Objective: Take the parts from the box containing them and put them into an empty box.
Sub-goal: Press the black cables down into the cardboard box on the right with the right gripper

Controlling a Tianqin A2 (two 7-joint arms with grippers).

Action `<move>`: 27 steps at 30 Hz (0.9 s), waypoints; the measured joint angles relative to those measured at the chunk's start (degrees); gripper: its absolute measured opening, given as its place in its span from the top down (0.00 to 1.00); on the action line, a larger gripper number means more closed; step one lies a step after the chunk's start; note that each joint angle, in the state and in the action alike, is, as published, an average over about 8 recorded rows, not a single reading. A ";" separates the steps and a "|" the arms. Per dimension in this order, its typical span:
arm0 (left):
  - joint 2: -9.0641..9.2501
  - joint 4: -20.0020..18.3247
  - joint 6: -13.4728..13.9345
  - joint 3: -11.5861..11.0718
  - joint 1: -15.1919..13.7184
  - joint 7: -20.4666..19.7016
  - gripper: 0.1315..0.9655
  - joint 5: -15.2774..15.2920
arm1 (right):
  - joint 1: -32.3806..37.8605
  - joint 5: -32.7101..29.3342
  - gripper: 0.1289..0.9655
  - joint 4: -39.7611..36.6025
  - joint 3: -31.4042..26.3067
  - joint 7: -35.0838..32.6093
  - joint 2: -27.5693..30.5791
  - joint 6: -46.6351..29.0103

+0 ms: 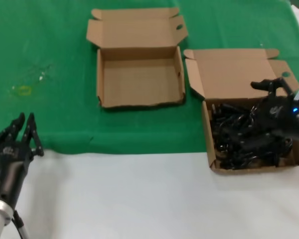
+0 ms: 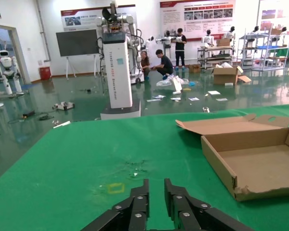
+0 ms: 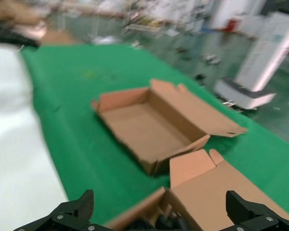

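The empty box (image 1: 139, 74) lies open at the middle of the green cloth; it also shows in the left wrist view (image 2: 260, 159) and the right wrist view (image 3: 154, 130). The box containing them (image 1: 239, 69) lies to its right, its tray full of tangled black power cords (image 1: 239, 139). My right gripper (image 1: 263, 107) hovers over that tray with its fingers spread wide and nothing between them. In the right wrist view the gripper (image 3: 161, 211) straddles the box's far corner, with cords (image 3: 168, 224) just below. My left gripper (image 1: 25, 124) is parked at the front left, slightly open and empty (image 2: 156, 192).
The green cloth (image 1: 50, 50) covers the far half of the table, and white tabletop (image 1: 139, 194) lies in front. A small yellow mark (image 1: 24, 90) sits on the cloth at the far left. Both lids lie folded back away from me.
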 joint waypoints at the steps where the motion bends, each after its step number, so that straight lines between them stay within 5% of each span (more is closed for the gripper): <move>1: 0.00 0.00 0.00 0.00 0.00 0.00 0.85 0.00 | 1.96 0.06 0.00 -0.88 -0.90 -0.82 1.01 -2.54; 8: 0.00 0.00 0.00 0.00 0.00 -0.01 0.95 0.01 | 17.42 -2.72 0.00 -9.00 -8.37 -7.80 4.47 -20.44; 15: 0.00 0.00 0.00 0.00 0.00 -0.01 0.97 0.01 | 31.75 -12.09 0.00 -19.56 -14.91 -19.34 1.38 -35.67; 27: 0.00 0.00 0.00 0.00 0.00 0.00 0.99 0.01 | 46.63 -27.40 0.00 -37.24 -23.34 -43.26 -9.50 -44.92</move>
